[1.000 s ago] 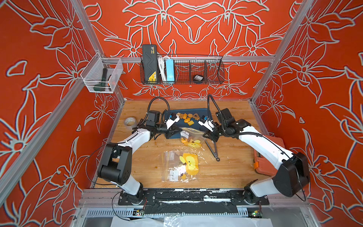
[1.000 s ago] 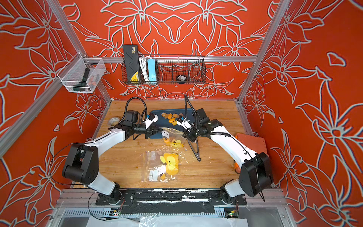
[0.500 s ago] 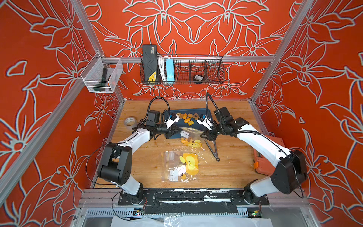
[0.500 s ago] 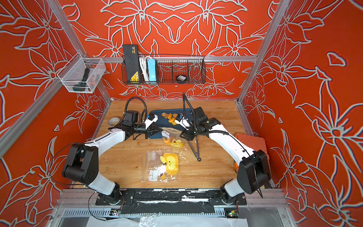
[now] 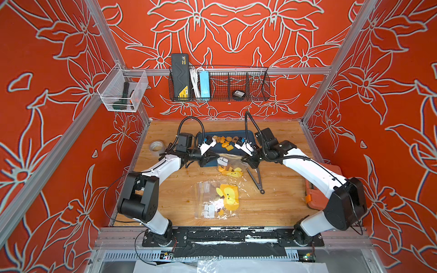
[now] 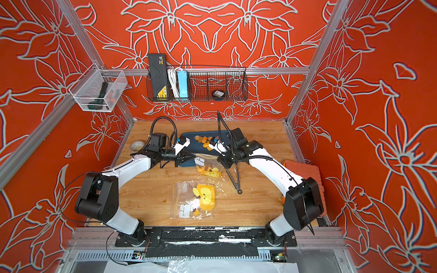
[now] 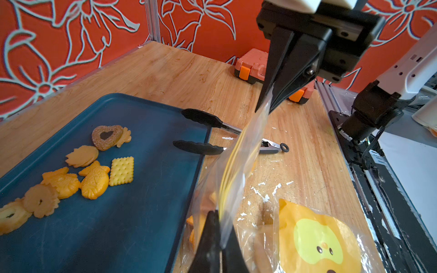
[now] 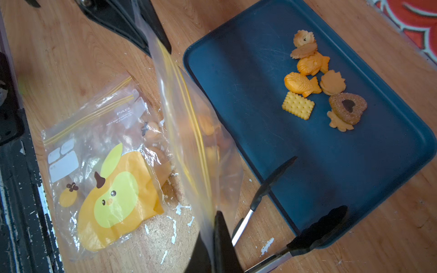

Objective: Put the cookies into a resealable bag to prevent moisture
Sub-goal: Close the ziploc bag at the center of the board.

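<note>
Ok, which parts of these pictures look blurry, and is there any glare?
Left wrist view: the held bag is smeared, its yellow lines streaked, while the cookies on the tray are sharp. Right wrist view: the same bag blurs near the lens. In a top view, the flat bag shows a white glare patch.

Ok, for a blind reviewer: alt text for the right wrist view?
Black left fingers and right fingers hold a clear resealable plastic bag with yellow zip stripes between them; orange and brown cookies lie on a dark blue tray beside it.
</note>
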Available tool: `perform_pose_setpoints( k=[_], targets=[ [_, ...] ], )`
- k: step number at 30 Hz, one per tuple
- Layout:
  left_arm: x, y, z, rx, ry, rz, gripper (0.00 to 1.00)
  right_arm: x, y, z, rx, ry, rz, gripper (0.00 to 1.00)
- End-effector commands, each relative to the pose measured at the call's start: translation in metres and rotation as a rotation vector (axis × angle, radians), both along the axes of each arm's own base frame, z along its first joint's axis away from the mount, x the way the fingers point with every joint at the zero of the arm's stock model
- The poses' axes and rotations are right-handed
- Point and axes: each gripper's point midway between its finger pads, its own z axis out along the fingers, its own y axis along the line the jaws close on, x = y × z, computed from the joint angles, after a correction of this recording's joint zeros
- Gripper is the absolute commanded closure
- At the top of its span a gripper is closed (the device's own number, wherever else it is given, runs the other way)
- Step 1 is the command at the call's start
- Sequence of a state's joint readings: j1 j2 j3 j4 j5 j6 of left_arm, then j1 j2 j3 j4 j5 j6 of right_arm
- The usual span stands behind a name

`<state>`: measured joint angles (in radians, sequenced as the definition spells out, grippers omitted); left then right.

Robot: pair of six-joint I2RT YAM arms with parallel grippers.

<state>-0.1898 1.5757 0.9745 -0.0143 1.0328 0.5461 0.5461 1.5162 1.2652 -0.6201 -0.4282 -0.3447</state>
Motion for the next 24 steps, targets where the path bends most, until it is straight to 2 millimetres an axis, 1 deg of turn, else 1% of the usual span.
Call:
perform_pose_setpoints(
  k=[1, 2, 4, 6, 8, 9, 10, 11, 12, 15, 16, 17, 18, 19, 21, 23, 24],
  targets=[
    [0.004, -0.001, 0.011, -0.017, -0.035, -0.018, 1.00, 0.001, 0.006, 0.008, 0.020, -0.021, 0.021, 0.39],
    [0.003, -0.001, 0.012, -0.018, -0.036, -0.019, 1.00, 0.001, 0.009, 0.009, 0.029, -0.013, 0.026, 0.34],
    [0.004, -0.001, 0.012, -0.022, -0.034, -0.021, 1.00, 0.003, 0.014, 0.010, 0.036, -0.003, 0.038, 0.33],
    [0.003, -0.002, 0.012, -0.023, -0.032, -0.022, 1.00, 0.004, 0.018, 0.009, 0.032, -0.001, 0.048, 0.35],
    [0.003, -0.002, 0.012, -0.024, -0.033, -0.023, 1.00, 0.005, 0.022, 0.006, 0.027, 0.003, 0.058, 0.39],
    [0.003, -0.002, 0.013, -0.024, -0.032, -0.022, 1.00, 0.006, 0.023, 0.005, 0.022, 0.005, 0.058, 0.44],
    [0.003, -0.002, 0.013, -0.025, -0.033, -0.023, 1.00, 0.007, 0.023, 0.004, 0.017, 0.008, 0.059, 0.59],
    [0.003, -0.002, 0.013, -0.025, -0.032, -0.023, 1.00, 0.007, 0.023, 0.003, 0.012, 0.008, 0.058, 0.84],
    [0.003, -0.002, 0.012, -0.024, -0.032, -0.023, 1.00, 0.009, 0.021, 0.003, 0.006, 0.002, 0.049, 1.00],
    [0.003, -0.002, 0.013, -0.024, -0.034, -0.023, 1.00, 0.009, 0.020, 0.005, 0.000, -0.009, 0.047, 1.00],
    [0.003, -0.002, 0.013, -0.024, -0.035, -0.023, 1.00, 0.009, 0.020, 0.007, 0.002, -0.014, 0.049, 0.93],
    [0.003, -0.002, 0.013, -0.024, -0.035, -0.022, 1.00, 0.008, 0.021, 0.008, 0.006, -0.015, 0.053, 0.70],
    [0.003, -0.002, 0.013, -0.024, -0.033, -0.023, 1.00, 0.008, 0.021, 0.010, 0.012, -0.017, 0.055, 0.45],
    [0.003, -0.002, 0.013, -0.025, -0.034, -0.024, 1.00, 0.009, 0.023, 0.012, 0.021, -0.019, 0.057, 0.32],
    [0.003, -0.002, 0.013, -0.027, -0.032, -0.026, 1.00, 0.009, 0.028, 0.016, 0.041, -0.009, 0.068, 0.30],
    [0.003, -0.002, 0.014, -0.029, -0.033, -0.028, 1.00, 0.009, 0.033, 0.018, 0.055, -0.003, 0.078, 0.32],
    [0.003, -0.002, 0.013, -0.029, -0.031, -0.027, 1.00, 0.010, 0.036, 0.018, 0.056, -0.003, 0.081, 0.35]
  ],
)
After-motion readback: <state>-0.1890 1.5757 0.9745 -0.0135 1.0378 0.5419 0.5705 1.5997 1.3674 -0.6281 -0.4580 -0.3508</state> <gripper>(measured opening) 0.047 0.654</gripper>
